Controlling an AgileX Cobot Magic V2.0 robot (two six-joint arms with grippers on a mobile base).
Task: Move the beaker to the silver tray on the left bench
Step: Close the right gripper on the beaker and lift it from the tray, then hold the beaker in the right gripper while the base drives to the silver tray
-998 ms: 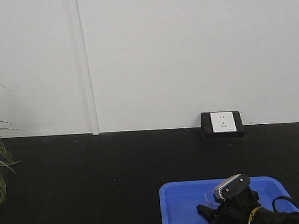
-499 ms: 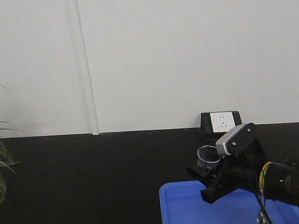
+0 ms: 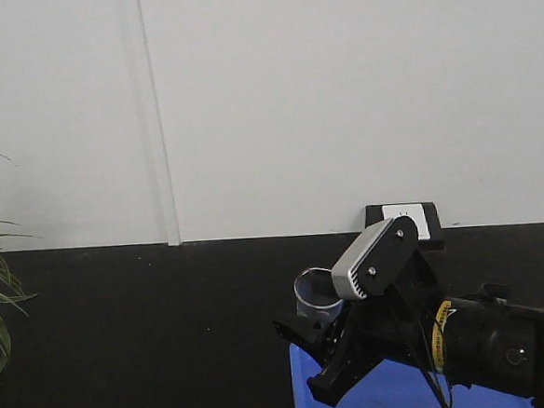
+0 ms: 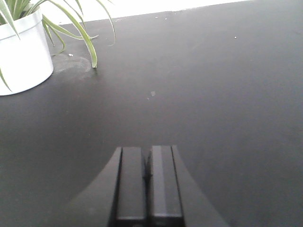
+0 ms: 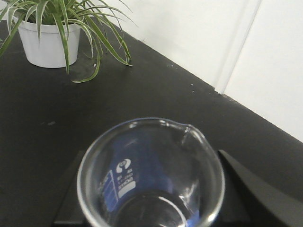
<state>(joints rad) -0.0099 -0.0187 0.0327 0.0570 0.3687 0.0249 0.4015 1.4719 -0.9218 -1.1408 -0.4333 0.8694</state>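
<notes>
My right end effector point(image 3: 315, 327) is squeezed around the beaker point(image 3: 316, 294). I hold the beaker upright in the air, over the left edge of the blue tray point(image 3: 384, 397). The glass is clear, with white marks on its side. My left end effector point(image 4: 147, 184) is clenched with nothing in it, over the black tabletop point(image 4: 213, 94). A potted plant point(image 4: 23, 56) stands at the tabletop's far left corner.
</notes>
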